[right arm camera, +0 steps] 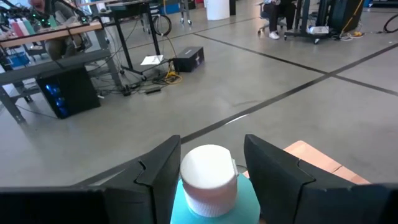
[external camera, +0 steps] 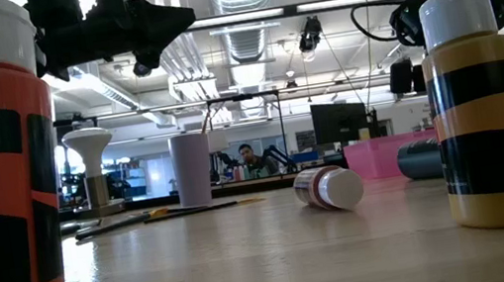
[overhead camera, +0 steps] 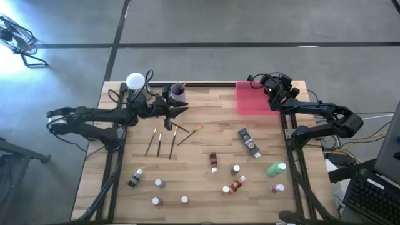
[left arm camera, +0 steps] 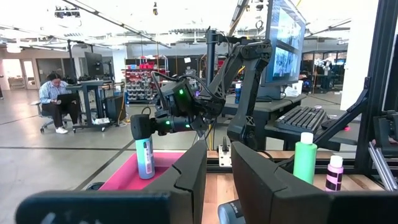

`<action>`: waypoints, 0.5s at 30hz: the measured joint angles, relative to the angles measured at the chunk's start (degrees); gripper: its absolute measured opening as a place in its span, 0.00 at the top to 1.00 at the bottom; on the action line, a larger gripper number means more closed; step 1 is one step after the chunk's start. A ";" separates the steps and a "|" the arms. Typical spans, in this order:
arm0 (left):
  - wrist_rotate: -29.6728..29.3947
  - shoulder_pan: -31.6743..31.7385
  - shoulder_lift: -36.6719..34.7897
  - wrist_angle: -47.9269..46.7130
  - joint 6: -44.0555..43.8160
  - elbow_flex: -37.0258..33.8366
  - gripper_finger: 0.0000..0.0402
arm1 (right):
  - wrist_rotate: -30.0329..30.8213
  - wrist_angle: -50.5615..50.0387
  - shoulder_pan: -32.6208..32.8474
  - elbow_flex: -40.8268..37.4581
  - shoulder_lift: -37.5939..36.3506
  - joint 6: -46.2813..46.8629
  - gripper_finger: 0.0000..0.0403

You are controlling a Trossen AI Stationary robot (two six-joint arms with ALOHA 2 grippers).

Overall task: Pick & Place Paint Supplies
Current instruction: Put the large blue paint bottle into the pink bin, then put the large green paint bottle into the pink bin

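My right gripper [overhead camera: 274, 94] is at the table's far right, over the flat pink tray [overhead camera: 253, 100], shut on a blue white-capped paint bottle [left arm camera: 144, 158]. My left gripper [overhead camera: 179, 112] is open with nothing between its fingers [left arm camera: 186, 171], and it hovers just near of the lilac cup [overhead camera: 177, 92], which has a brush standing in it. Three thin brushes [overhead camera: 160, 142] and an orange-tipped one [overhead camera: 190, 133] lie flat on the wood near the left gripper. A dark tube [overhead camera: 249, 142] and several small bottles lie or stand on the table's near half. My right gripper pinches the blue bottle between its two fingers, on the upper body just under the white cap [right arm camera: 209, 171]. The fingers come about level from the table's right side. The bottle hangs upright over the pink tray; I cannot tell whether its base [left arm camera: 147, 176] touches the tray.
A green bottle [overhead camera: 276, 168] and a purple one [overhead camera: 277, 187] stand near the right edge. A brown bottle [overhead camera: 214, 161] and an orange-and-black one [overhead camera: 236, 185] lie mid-table. A white round-headed stand [overhead camera: 135, 80] is at the far left corner. A person sits in the room beyond.
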 joint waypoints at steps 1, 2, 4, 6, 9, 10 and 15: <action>0.00 0.00 0.00 -0.01 0.00 0.01 0.80 | 0.01 0.00 0.00 0.00 0.00 0.00 0.56; 0.00 0.00 0.00 -0.01 0.00 0.01 0.80 | -0.01 0.00 0.00 0.00 0.00 0.00 0.56; 0.00 0.00 0.00 -0.01 0.00 0.01 0.80 | -0.08 0.04 0.00 0.00 0.00 0.02 0.56; 0.00 0.00 0.00 -0.01 0.00 0.00 0.80 | -0.08 0.35 0.00 0.00 0.00 0.02 0.56; 0.00 0.00 0.00 -0.04 0.00 0.01 0.80 | 0.06 1.12 0.01 -0.02 0.00 -0.02 0.56; 0.00 0.00 0.00 -0.04 0.00 0.01 0.80 | 0.10 1.34 0.02 -0.02 0.00 -0.03 0.56; 0.00 0.00 0.00 -0.06 0.23 0.01 0.80 | 2.04 1.76 0.02 0.60 0.00 -2.77 0.58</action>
